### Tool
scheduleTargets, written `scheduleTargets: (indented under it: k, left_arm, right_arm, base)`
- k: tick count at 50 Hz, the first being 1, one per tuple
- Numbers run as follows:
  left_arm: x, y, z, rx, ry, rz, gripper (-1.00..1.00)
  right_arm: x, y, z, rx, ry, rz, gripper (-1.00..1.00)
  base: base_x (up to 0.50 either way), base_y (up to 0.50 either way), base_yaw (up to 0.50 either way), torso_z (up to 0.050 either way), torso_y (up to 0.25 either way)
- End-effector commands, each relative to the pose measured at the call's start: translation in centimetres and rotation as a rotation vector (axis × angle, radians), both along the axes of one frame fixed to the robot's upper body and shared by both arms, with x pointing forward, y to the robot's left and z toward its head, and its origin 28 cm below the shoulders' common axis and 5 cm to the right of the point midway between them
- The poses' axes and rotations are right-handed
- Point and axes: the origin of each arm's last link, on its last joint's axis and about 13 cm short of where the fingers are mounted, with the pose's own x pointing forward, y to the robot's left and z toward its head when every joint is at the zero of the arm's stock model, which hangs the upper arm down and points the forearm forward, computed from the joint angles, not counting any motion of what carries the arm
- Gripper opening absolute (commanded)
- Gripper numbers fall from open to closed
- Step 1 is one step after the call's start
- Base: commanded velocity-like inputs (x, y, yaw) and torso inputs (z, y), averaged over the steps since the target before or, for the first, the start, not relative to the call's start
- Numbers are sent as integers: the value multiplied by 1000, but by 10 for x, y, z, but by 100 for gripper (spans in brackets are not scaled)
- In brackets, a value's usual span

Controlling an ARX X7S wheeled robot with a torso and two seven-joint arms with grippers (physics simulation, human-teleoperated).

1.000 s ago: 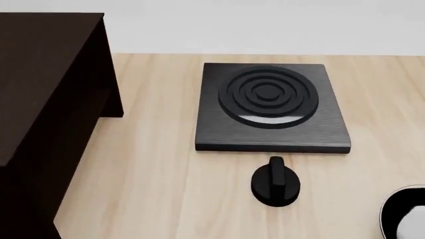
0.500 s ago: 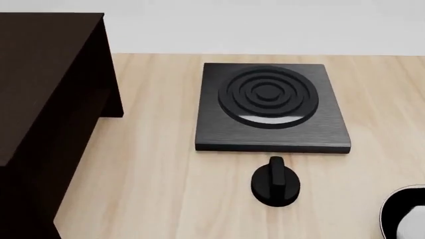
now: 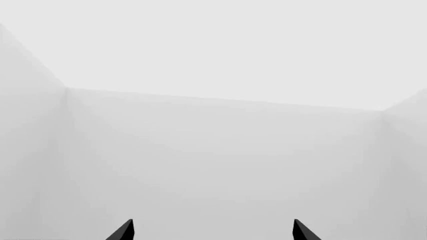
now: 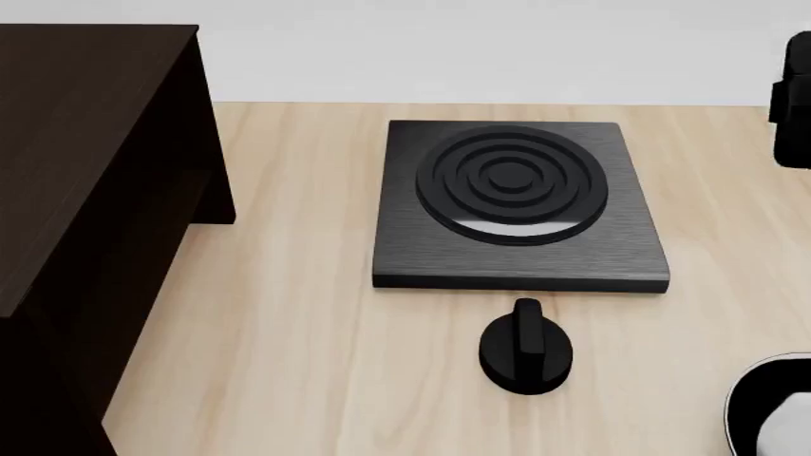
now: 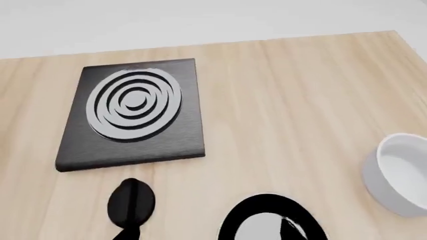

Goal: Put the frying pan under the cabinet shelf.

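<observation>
Head view: my right arm has just come in at the far right edge, heading for the pan. Cabinet shelf (image 4: pixel 89 190) fills the left; open tabletop (image 4: pixel 292 361) leads to it past the stove plate (image 4: pixel 514 204). Frying pan (image 4: pixel 773 408) sits near right. Left gripper (image 3: pixel 212 232) spread; right jaws unseen, I cannot tell
</observation>
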Motion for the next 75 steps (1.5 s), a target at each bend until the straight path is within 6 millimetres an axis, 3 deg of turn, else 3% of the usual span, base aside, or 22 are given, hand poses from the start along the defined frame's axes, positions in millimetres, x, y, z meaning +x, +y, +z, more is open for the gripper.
scheduleTargets:
  k: [1,29,43,63,75]
  left_arm:
    - [5,1,-5,-10,-2,-5,100]
    - [-7,5,0,-21,-1,4,100]
    - [-5,6,-1,-22,6,9,100]
    - [-5,5,-1,-19,8,14,100]
    - [-1,6,-8,-18,23,21,100]
  right_arm:
    - [-35,8,-30,69,87,50,100]
    - [-83,4,-99,163,170,3,100]
    - [-103,-3,-121,186,185,-60,100]
    - [-99,-7,-150,182,222,-118,100]
    - [-97,-20,-176,141,274,-182,100]
  base:
    - [0,0,0,0,0]
    - [0,0,0,0,0]
    - [0,0,0,0,0]
    - [0,0,0,0,0]
    - [0,0,0,0,0]
